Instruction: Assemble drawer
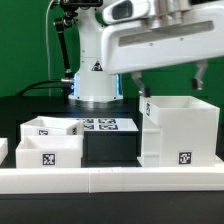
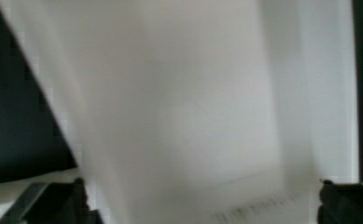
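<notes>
The big white plastic cube-shaped drawer housing [image 1: 180,135] sits on the black bench [image 1: 25,108] on the exterior view's right. The two small shallow white plastic trays [image 1: 45,128] [image 1: 48,152] are well apart from it on the left. The robot's hand [image 1: 172,85] hangs just above the housing with its jaws spread wide, gripping nothing. The wrist view is pretty much all white housing wall [image 2: 196,100], with dark fingertips [image 2: 45,200] at the edges.

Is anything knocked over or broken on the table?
Nothing stands out. The housing stands upright; the front tray and back tray sit flat at the exterior view's left. No cracks or spills show. The claw hangs open above the housing.
</notes>
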